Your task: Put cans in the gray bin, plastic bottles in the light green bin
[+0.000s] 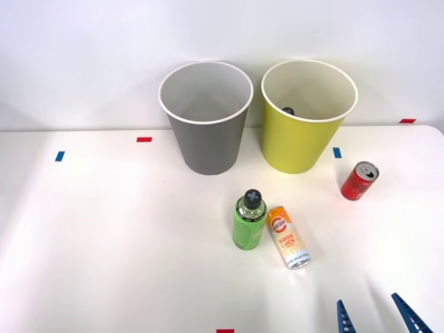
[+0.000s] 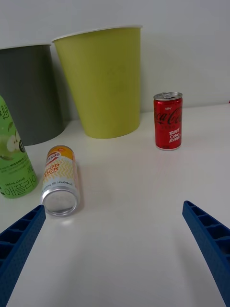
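Note:
The gray bin (image 1: 206, 118) (image 2: 26, 93) and the light green bin (image 1: 305, 118) (image 2: 103, 81) stand side by side at the back of the table; something small and dark lies inside the green one. A green plastic bottle (image 1: 249, 220) (image 2: 13, 153) with a dark cap stands upright in front of them. An orange-yellow can (image 1: 288, 237) (image 2: 60, 180) lies on its side beside the bottle. A short red can (image 1: 359, 181) (image 2: 168, 121) stands upright to the right. My right gripper (image 1: 378, 318) (image 2: 115, 249) hangs open at the table's front right, holding nothing, short of the cans.
Small blue tape marks (image 1: 60, 156) and red tape marks (image 1: 143, 139) dot the white table (image 1: 104, 243). A white wall rises behind the bins. Open tabletop stretches to the left and between the lying can and the red can.

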`<state>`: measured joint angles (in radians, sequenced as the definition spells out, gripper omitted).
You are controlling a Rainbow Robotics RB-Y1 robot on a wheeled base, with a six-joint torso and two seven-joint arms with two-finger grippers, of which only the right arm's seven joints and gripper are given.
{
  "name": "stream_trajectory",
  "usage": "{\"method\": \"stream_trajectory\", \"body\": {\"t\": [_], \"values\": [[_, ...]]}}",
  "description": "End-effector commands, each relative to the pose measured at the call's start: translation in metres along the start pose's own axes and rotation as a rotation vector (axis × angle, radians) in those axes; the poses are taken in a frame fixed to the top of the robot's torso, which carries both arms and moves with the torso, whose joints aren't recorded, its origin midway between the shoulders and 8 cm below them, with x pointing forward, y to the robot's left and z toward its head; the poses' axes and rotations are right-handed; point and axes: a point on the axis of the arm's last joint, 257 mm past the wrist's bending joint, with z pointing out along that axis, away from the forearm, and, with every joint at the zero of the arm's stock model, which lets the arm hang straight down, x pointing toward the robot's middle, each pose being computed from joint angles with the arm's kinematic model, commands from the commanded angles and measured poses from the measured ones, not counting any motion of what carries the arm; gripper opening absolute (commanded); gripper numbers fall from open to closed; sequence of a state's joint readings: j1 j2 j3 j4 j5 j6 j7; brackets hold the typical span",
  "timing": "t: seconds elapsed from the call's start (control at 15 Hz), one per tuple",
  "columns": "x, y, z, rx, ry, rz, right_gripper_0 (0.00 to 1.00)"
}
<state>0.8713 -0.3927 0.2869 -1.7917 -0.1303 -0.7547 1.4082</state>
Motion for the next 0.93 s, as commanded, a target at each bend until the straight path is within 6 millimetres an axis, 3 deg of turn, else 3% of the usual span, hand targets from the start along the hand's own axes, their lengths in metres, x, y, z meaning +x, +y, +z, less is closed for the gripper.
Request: {"method": "stream_trajectory", "body": {"t": [0.07, 0.93], "values": [[0.0000, 0.0000, 0.0000, 0.000, 0.000, 0.000, 1.00], [0.0000, 0.0000, 0.0000, 0.000, 0.000, 0.000, 1.00]]}}
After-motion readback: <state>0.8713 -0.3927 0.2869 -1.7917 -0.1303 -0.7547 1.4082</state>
